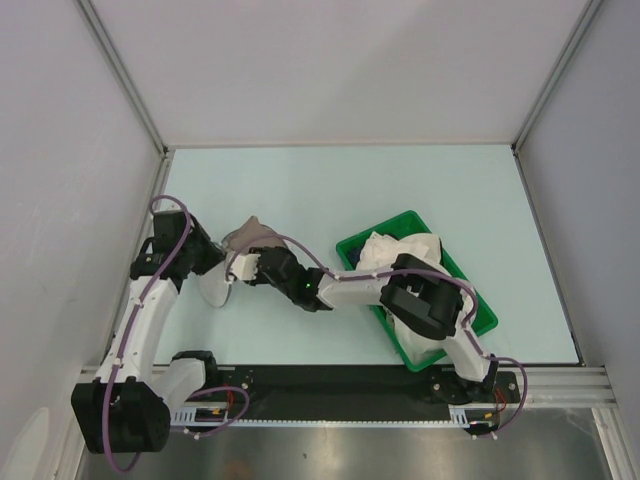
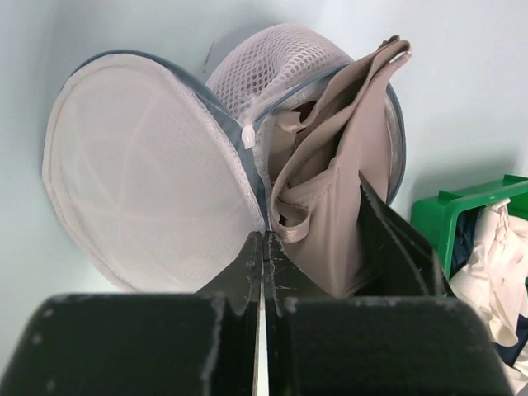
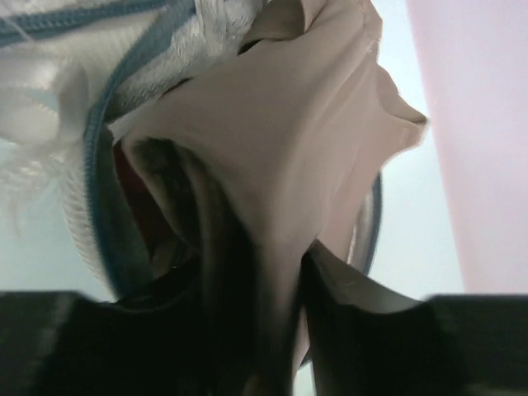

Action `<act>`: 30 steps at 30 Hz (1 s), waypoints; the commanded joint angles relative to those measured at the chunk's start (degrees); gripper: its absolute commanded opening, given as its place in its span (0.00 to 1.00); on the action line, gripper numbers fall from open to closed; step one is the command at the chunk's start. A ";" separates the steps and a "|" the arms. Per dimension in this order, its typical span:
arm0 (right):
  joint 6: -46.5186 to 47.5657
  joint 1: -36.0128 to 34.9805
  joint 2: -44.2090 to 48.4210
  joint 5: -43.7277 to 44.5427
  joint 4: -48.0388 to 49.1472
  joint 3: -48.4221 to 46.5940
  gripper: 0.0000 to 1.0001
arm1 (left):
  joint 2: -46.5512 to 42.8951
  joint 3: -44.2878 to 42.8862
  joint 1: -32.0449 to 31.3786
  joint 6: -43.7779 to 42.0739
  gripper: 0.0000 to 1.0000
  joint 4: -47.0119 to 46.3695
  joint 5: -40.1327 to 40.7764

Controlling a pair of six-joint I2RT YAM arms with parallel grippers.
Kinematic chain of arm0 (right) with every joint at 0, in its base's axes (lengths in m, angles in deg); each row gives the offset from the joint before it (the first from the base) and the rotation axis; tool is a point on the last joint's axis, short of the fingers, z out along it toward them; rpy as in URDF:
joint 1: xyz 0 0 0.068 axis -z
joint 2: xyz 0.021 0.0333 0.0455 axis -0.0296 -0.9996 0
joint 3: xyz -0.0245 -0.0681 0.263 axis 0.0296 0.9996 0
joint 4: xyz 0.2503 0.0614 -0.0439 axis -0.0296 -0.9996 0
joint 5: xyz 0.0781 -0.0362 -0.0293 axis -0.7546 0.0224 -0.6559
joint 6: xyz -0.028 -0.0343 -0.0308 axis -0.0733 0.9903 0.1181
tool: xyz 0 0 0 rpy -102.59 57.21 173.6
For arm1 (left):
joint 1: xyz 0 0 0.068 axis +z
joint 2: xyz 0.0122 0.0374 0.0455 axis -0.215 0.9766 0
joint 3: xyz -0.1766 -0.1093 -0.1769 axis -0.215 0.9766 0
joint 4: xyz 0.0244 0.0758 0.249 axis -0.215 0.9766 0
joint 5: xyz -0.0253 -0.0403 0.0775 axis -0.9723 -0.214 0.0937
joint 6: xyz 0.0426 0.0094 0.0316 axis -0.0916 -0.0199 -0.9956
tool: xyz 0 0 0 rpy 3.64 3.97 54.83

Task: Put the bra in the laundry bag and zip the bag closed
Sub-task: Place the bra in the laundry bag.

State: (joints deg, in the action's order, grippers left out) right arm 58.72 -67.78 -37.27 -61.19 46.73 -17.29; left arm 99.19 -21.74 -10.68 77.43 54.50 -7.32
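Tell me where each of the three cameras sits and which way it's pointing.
Top external: above and behind, looking down at the table; both arms show, meeting at the laundry bag.
Left wrist: on the left arm, facing the open bag; left gripper pinches its rim.
Right wrist: on the right arm; right gripper opens around the beige bra at the bag's mouth.
Both wrist views share bra and bag.

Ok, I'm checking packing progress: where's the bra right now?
Top view, left of centre: the bra is partly tucked into the open laundry bag, between the right gripper's opening fingers, left of the green basket.
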 commanded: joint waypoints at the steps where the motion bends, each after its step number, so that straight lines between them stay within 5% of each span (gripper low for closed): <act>1: -6.44 0.87 2.59 -7.94 -13.93 -5.47 0.56 | -0.96 -1.16 0.37 -1.65 0.00 -1.00 1.71; 10: -14.08 1.92 6.81 -14.88 -27.82 -7.77 0.86 | -0.96 -0.02 0.46 -2.44 0.00 -1.00 2.23; 18: -19.27 4.29 12.17 -25.42 -37.48 -9.25 0.99 | -0.61 -0.72 0.99 -4.28 0.00 0.75 2.50; 25: -25.59 7.11 14.10 -38.07 -43.82 -9.35 1.00 | -0.70 -1.07 0.99 -5.08 0.00 1.11 1.53; 30: -36.92 8.95 19.64 -41.87 -37.33 -4.43 1.00 | -0.78 -1.95 1.07 -5.87 0.00 1.55 0.92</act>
State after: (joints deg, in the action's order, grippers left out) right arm 32.14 -60.15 -24.48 -96.55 5.97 -23.93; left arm 99.17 -21.61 -10.02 73.41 56.00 -5.72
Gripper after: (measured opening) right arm 0.994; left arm 0.003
